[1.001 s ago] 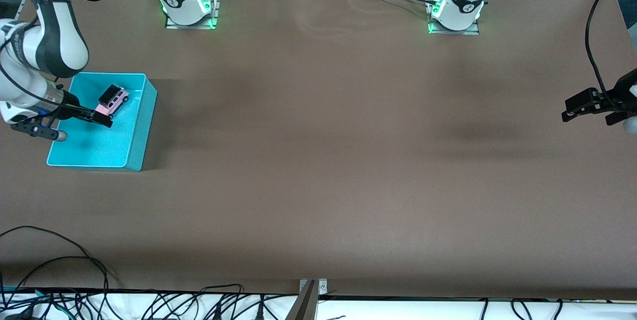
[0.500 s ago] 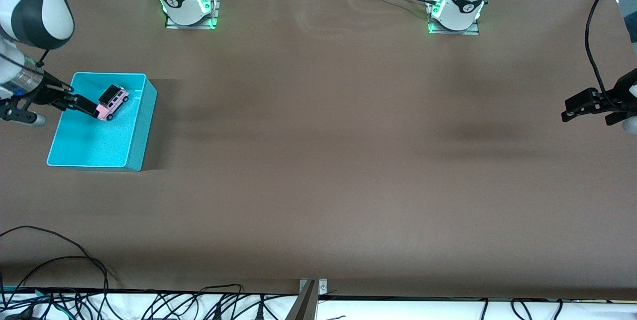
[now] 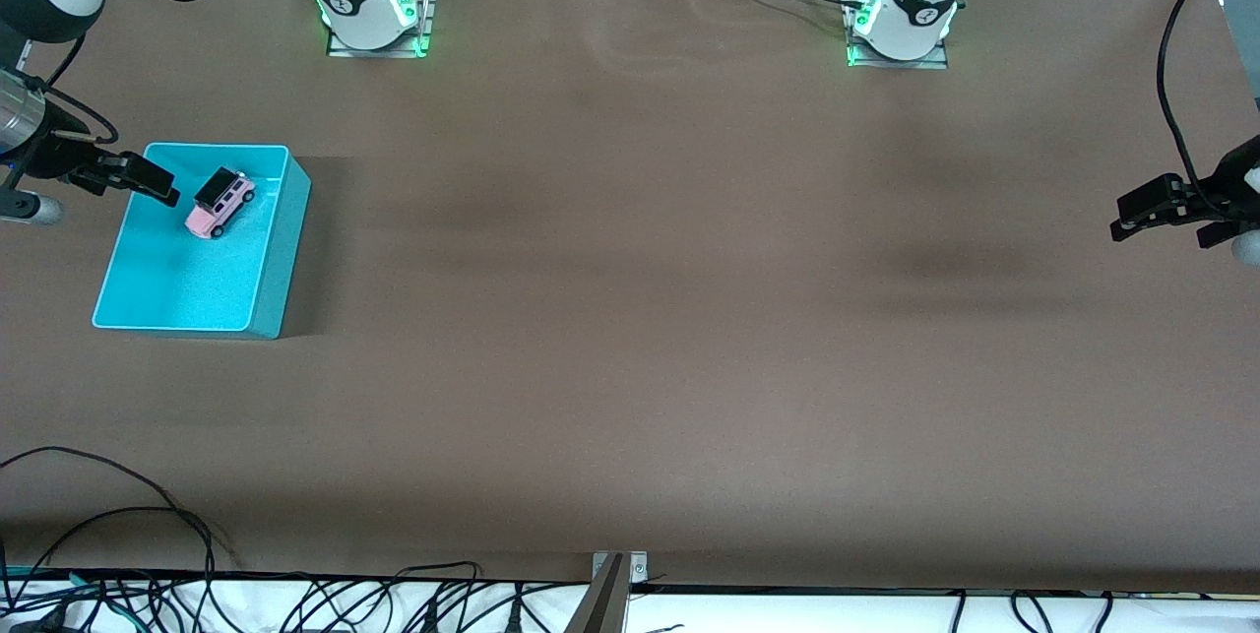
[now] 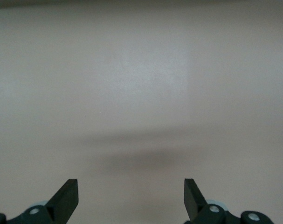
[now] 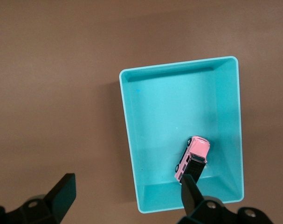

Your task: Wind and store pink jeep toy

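Observation:
The pink jeep toy (image 3: 220,204) (image 5: 192,158), light pink with a black rear roof, rests on its wheels inside the teal bin (image 3: 283,249) (image 5: 127,140), in the part of the bin farther from the front camera. My right gripper (image 3: 101,199) (image 5: 127,182) hangs open and empty over the bin's rim at the right arm's end of the table, apart from the toy. My left gripper (image 3: 1166,215) (image 4: 131,183) waits open and empty above bare table at the left arm's end.
The brown table top (image 3: 630,298) spreads between the two arms. Both arm bases (image 3: 369,3) stand along the edge farthest from the front camera. Cables (image 3: 197,594) lie at the edge nearest that camera.
My right gripper has lifted away from the jeep and drawn back over the bin's rim toward the right arm's end of the table. The jeep stays put in the bin. The left arm has not moved.

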Motion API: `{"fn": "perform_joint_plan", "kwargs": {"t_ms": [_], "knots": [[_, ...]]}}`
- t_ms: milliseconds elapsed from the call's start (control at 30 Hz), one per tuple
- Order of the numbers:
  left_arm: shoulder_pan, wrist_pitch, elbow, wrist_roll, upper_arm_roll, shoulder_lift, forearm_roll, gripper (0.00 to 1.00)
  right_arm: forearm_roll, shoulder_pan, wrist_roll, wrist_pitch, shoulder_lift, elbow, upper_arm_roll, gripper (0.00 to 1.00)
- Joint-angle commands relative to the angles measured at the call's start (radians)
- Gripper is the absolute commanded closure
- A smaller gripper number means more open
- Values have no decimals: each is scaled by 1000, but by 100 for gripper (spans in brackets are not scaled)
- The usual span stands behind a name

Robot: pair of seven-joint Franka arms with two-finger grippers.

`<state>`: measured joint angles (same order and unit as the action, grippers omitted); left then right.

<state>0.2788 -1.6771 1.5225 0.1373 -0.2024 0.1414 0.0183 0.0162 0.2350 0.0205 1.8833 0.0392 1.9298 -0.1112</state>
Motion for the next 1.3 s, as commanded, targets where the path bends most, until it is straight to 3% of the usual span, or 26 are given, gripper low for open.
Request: {"fn": "perform_joint_plan", "kwargs": {"t_ms": [0, 200, 500, 801, 1101, 1268], "knots": [[2, -6, 19, -8, -3, -17, 14, 0, 5, 0, -4, -41, -10, -32, -10, 0], [2, -4, 19, -8, -3, -17, 14, 0, 4, -8, -5, -141, -24, -107, -28, 0], [2, -6, 19, -8, -3, -17, 14, 0, 4, -77, -4, -180, 10, -106, -25, 0], [2, -6, 19, -8, -3, -17, 14, 0, 4, -166, -14, -266, 73, -130, 47, 0], [2, -6, 19, -8, -3, -14, 14, 0, 4, -171, -83, -380, 68, -235, 59, 0], [2, -6, 19, -8, -3, -14, 14, 0, 2, -206, -109, -385, 70, -247, 131, 0]]}}
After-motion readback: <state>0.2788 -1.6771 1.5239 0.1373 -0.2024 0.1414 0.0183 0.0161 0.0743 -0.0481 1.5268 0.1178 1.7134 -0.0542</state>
